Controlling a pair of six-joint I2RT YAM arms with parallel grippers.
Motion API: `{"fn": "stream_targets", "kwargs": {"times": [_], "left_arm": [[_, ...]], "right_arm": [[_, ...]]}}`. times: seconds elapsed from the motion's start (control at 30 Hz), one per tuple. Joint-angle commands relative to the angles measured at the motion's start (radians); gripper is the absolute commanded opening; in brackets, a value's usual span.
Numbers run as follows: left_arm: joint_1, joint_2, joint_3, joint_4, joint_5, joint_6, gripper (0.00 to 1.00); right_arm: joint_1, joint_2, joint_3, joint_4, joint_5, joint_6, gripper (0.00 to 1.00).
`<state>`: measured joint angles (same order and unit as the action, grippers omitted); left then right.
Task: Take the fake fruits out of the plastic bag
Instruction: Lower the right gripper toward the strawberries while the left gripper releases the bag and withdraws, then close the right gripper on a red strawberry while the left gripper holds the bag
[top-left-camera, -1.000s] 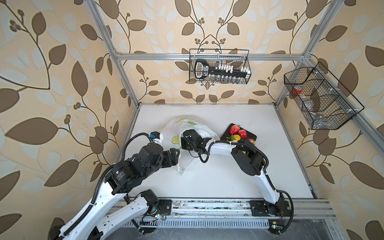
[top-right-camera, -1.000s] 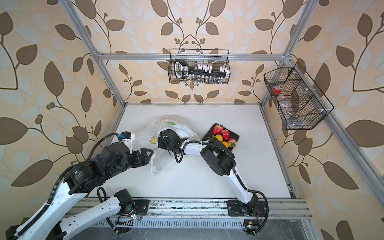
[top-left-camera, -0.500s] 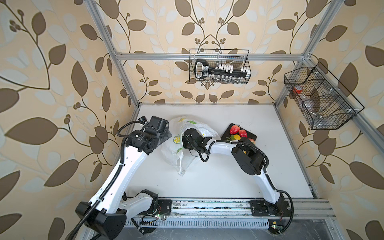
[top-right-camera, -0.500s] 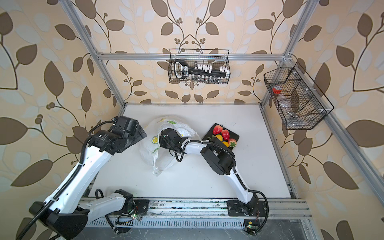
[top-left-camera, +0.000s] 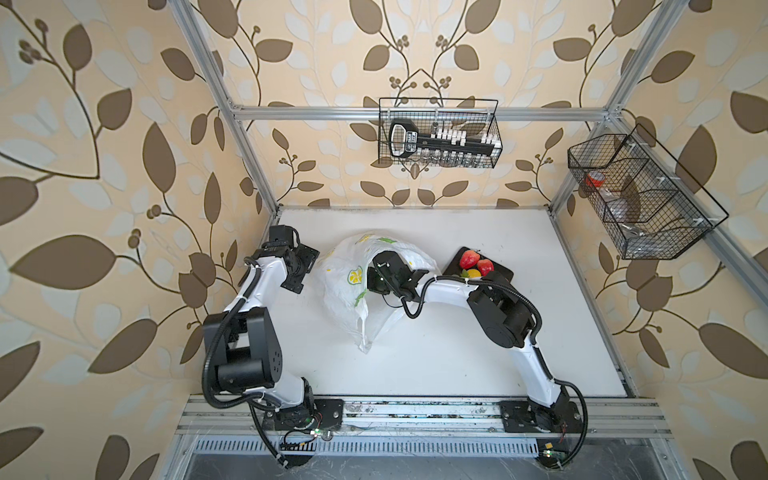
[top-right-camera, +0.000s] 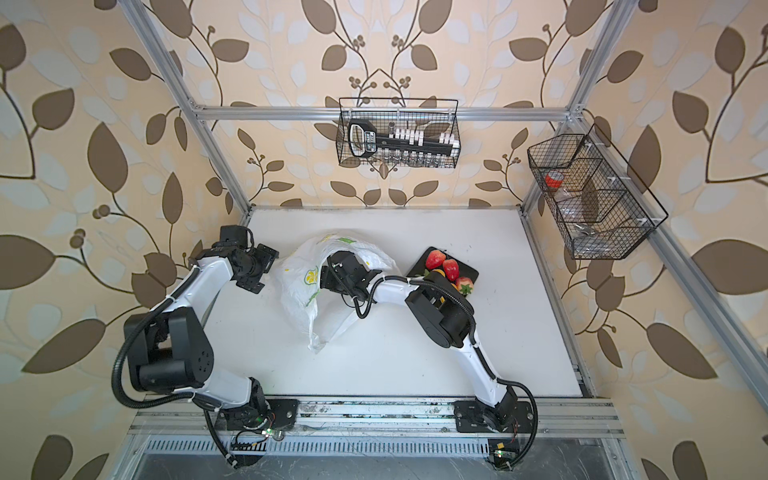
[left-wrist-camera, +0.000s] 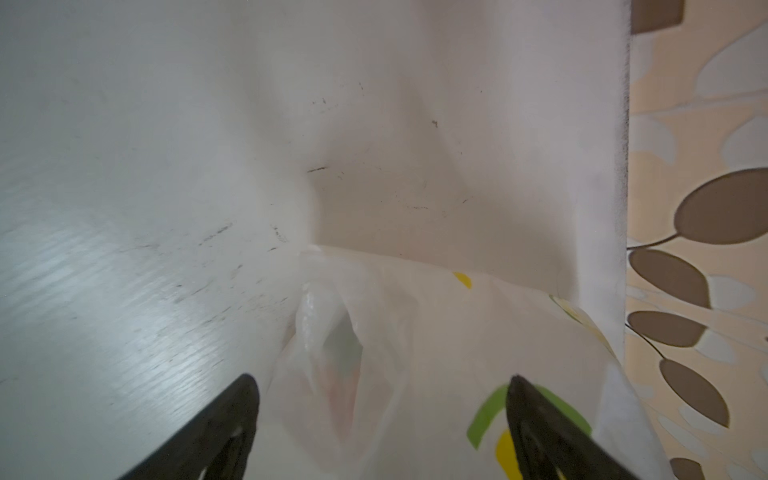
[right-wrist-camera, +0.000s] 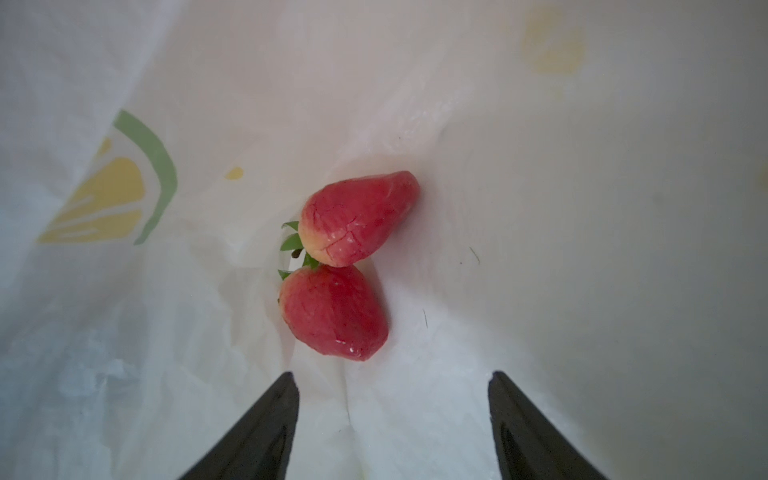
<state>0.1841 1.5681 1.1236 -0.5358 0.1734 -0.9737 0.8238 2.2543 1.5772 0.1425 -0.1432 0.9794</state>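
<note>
- plastic bag (top-left-camera: 361, 291) lies crumpled mid-frame on white tabletop (top-left-camera: 457, 353) in both top views.
- right end effector (right-wrist-camera: 392, 374) reaches inside the bag, jaws spread, gripping nothing.
- two red strawberries (right-wrist-camera: 332, 311) lie touching each other in the bag, just ahead of it.
- left end effector (left-wrist-camera: 381, 377) released, jaws wide, at bag's left edge.
- dark tray (top-left-camera: 500, 274) right of bag carries more fake fruits (top-left-camera: 469, 258).

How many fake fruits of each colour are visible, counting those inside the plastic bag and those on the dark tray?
Red strawberries inside the plastic bag: 2
Red fruits on the dark tray: 3
Yellow fruit on that tray: 1
Total: 6 visible; the right arm covers part of the tray and may hide more.
</note>
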Motion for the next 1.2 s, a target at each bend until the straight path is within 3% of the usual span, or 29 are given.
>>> {"fn": "stream_targets", "kwargs": {"times": [0.0,0.17,0.37,0.7,0.9,1.1,1.17], "left_arm": [[0.004,0.024,0.021,0.085,0.107,-0.028,0.81],[0.006,0.025,0.034,0.081,0.132,0.008,0.3],[-0.01,-0.069,0.03,0.059,0.176,0.086,0.0],[-0.219,-0.267,0.053,0.037,0.163,0.209,0.0],[-0.191,-0.245,-0.061,0.056,0.105,0.228,0.0],[-0.12,-0.159,-0.074,0.087,0.095,0.275,0.0],[-0.105,-0.145,-0.064,0.091,0.089,0.291,0.09]], "right_arm": [[-0.005,-0.045,-0.023,0.03,-0.027,0.002,0.73],[-0.008,-0.048,-0.031,0.034,-0.028,-0.013,0.73],[-0.036,-0.081,-0.078,0.039,-0.002,-0.012,0.75],[-0.076,-0.168,-0.19,0.002,0.046,-0.048,0.8],[-0.076,-0.177,-0.209,-0.049,0.058,-0.091,0.81],[-0.066,-0.191,-0.207,-0.113,0.094,-0.147,0.82],[-0.062,-0.194,-0.198,-0.14,0.112,-0.172,0.82]]}}
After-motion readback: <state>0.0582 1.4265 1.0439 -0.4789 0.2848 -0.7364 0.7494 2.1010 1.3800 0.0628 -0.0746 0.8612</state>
